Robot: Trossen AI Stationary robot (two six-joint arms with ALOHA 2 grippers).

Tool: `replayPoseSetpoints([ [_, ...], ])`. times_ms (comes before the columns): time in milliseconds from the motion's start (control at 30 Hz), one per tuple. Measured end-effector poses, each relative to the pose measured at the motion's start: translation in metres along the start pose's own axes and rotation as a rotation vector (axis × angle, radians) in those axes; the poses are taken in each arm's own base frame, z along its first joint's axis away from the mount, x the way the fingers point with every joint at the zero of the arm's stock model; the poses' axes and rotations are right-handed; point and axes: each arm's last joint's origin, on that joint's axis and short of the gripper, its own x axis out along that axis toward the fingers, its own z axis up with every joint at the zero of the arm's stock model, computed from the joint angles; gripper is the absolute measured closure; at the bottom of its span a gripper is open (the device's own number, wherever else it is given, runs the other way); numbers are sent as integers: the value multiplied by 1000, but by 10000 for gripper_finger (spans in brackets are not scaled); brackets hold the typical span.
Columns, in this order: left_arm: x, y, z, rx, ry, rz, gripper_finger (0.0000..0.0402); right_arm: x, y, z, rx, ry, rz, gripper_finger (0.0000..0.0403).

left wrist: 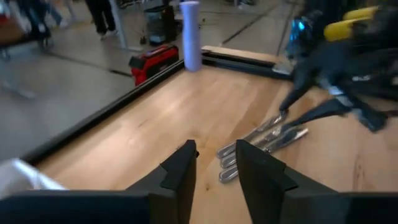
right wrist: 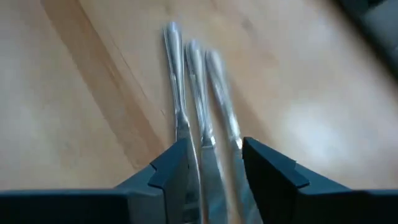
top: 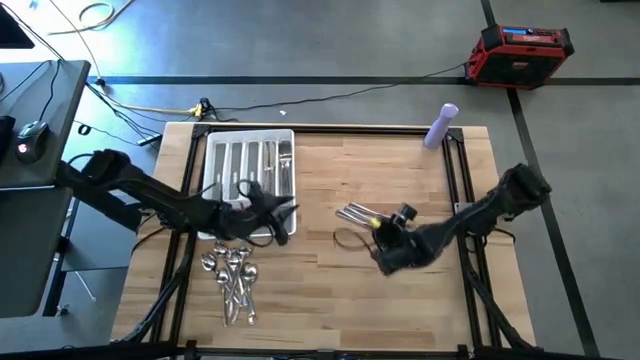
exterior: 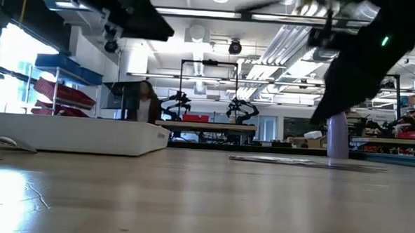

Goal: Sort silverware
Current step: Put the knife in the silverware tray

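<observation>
Three silver knives (top: 356,214) lie side by side on the wooden table near its middle, also seen as knives (right wrist: 194,93). My right gripper (top: 378,240) hovers open just above their blade ends, its fingers (right wrist: 171,168) standing astride them. A heap of spoons (top: 232,280) rests near the front edge at the left. The white tray (top: 214,150) at the far left holds sorted silverware (top: 268,165) in its compartments. My left gripper (top: 284,220) is raised at the tray's near right corner, open and with nothing between its fingers (left wrist: 180,168).
A purple bottle (top: 441,126) stands at the table's far right corner. A black frame rail (top: 460,180) runs around the tabletop. Bare wood lies between the tray and the knives and along the near right. A red case (top: 520,52) sits on the floor beyond the table.
</observation>
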Motion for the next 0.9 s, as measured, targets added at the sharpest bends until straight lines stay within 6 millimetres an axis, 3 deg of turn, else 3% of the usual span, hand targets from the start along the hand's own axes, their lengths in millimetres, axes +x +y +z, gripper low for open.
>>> replayPoseSetpoints([
  [133, 10, -18, 10, 118, 3, -5, 348, 31, -1, -15, 26, 64, 127, 341],
  [233, 16, -27, 16, 162, 14, -2, 374, 40, -2, -23, 23, 83, 131, 392],
  [433, 19, -31, 15, 187, 35, 10, 400, 42, 0, -24, 63, 95, 163, 401],
  [533, 19, -30, 14, 172, 46, 5, 399, 39, 9, -22, 39, 90, 281, 401],
  [633, 20, -34, 12, 193, 74, -113, 397, 33, 20, -20, 2, 63, 408, 402],
  [900, 44, -69, -36, 377, 147, -284, 397, 16, 41, -16, -114, -31, 673, 403],
])
